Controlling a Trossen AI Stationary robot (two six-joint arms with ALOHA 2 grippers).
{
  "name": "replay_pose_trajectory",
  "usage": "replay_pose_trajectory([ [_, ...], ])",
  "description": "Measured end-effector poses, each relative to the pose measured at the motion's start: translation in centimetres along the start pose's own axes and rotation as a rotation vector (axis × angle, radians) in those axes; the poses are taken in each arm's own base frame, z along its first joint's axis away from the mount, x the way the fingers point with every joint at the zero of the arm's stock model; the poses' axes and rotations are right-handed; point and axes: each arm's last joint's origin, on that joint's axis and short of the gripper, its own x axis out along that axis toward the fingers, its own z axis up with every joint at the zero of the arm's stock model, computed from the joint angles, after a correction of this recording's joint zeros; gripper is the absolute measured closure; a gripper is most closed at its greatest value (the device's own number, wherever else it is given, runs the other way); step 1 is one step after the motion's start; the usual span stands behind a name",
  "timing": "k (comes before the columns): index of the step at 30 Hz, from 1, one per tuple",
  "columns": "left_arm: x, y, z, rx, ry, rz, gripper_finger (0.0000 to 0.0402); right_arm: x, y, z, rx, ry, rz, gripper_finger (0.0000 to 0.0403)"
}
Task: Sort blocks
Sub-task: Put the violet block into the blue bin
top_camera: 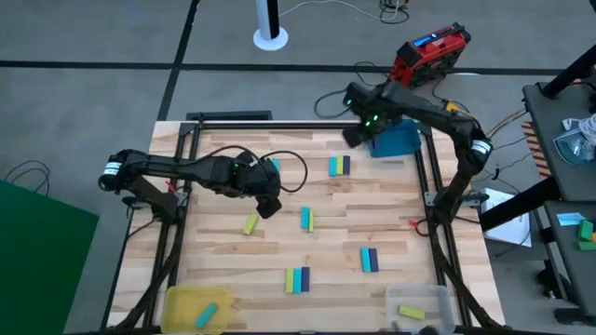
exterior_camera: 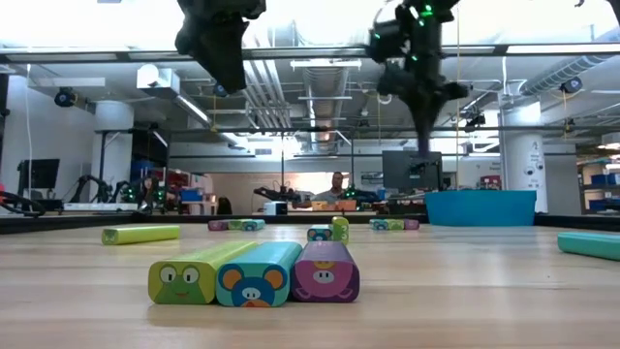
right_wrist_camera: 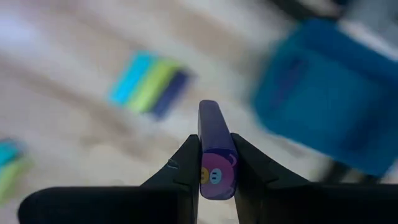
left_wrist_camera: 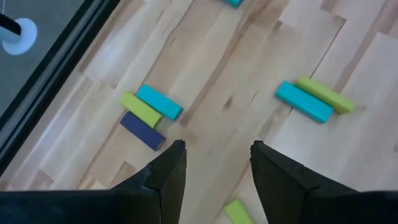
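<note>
Blocks lie in small groups on the wooden table [top_camera: 223, 270]: a cyan, yellow-green and purple trio [top_camera: 339, 166] at the far side, another trio [top_camera: 297, 279] near the front, a cyan and green pair [top_camera: 305, 220], a cyan and purple pair [top_camera: 369, 260], and a single yellow-green block [top_camera: 250, 223]. My left gripper [left_wrist_camera: 217, 155] hovers open above the table's left middle [top_camera: 268, 207], just beyond the single block. My right gripper [right_wrist_camera: 216, 163] is shut on a purple block [right_wrist_camera: 214, 134], high beside the blue tray [top_camera: 396, 141]. My right gripper pinches the purple block's two long sides between its two fingers, near the end with the pig face [right_wrist_camera: 217, 175]. The block runs along the fingers and sticks out past their tips. It is lifted clear of the table.
A yellow tray [top_camera: 182, 300] at the front left holds a cyan block [top_camera: 209, 316]. A clear tray [top_camera: 433, 298] at the front right holds a yellow-green block [top_camera: 411, 312]. Black frame rails [top_camera: 168, 242] run along the table's left and right edges. Bare wood lies between the groups.
</note>
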Motion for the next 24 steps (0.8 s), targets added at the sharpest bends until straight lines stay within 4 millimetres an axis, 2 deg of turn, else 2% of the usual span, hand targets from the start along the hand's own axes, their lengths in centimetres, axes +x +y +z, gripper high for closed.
replay_pose_trajectory([
  [6, 0.0, 0.0, 0.0, 0.000, 0.000, 0.000, 0.0244, 1.6, -6.5, 2.3, 0.115, 0.012, -0.053, 0.0351],
  [11, 0.0, 0.0, -0.1, 0.003, 0.005, 0.004, 0.0244, 3.8, -10.4, 2.0, 0.206, 0.089, -0.087, 0.0351],
  [14, 0.0, 0.0, 0.0, 0.002, 0.004, 0.004, 0.0244, 5.1, -11.2, 1.7, 0.211, 0.104, -0.092, 0.0351],
  [24, 0.0, 0.1, 0.0, -0.002, 0.004, 0.004, 0.0244, 9.7, -11.1, 0.6, 0.199, 0.095, -0.085, 0.0351],
])
